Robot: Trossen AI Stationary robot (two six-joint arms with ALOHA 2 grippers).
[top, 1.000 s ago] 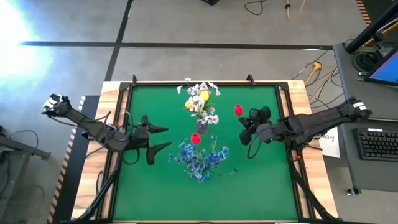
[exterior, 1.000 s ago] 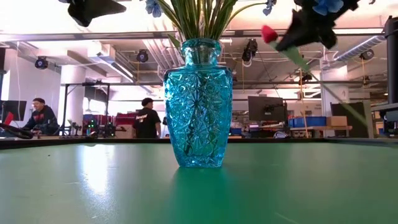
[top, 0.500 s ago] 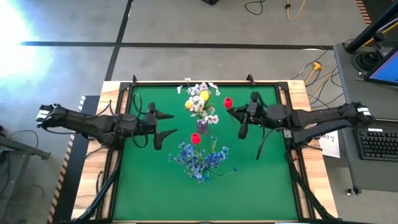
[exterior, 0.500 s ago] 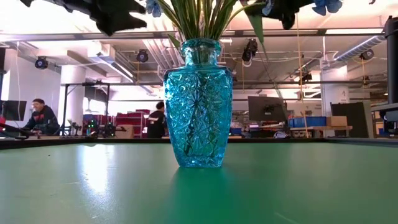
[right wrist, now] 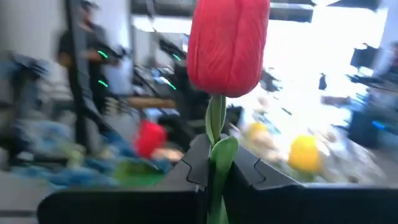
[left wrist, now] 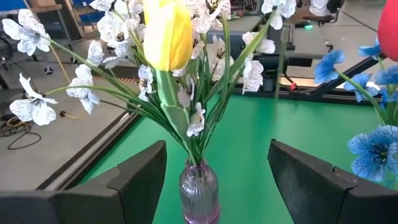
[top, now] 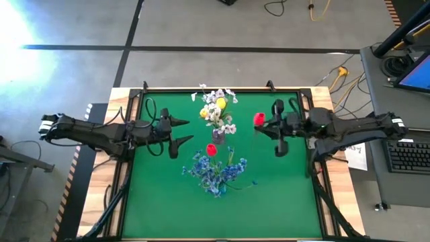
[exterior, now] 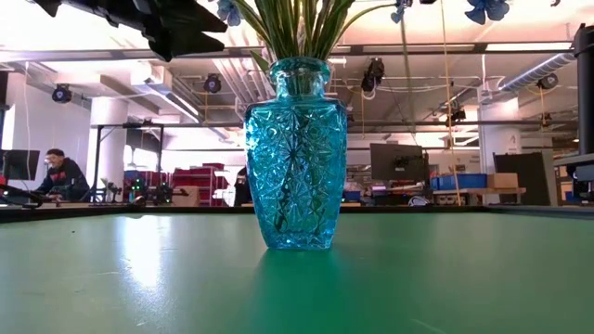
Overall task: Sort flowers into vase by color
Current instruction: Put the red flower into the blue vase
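Looking down from the high view, you get the full layout: green table (top: 269,195); left gripper (top: 180,131) w/ fingers spread wide, holding nothing, just beside the small vase (top: 218,136); right gripper (top: 267,125) closed on a red tulip (top: 258,119), above the mat on the table's right side, apart from both bouquets.
- Small vase: holds yellow tulips (top: 220,103) + white blossom sprays (top: 228,94).
- Blue blooms (top: 216,173) w/ a second red tulip (top: 211,150) sit nearer the table's front edge; their container is hidden under them here.

Low view: you see what the top misses, a blue cut-glass vase (exterior: 296,153), upright on the mat, green stems (exterior: 295,23) rising from its mouth; blooms mostly cropped. People sit in the room behind.

Left wrist view: small vase is clear ribbed glass, purplish (left wrist: 199,196), between the wide-set fingers (left wrist: 140,177). Yellow bud closed, smooth.

Right wrist view: held tulip bud (right wrist: 227,45) red, closed, upright; green stem (right wrist: 216,162) pinched between the fingers (right wrist: 193,168).
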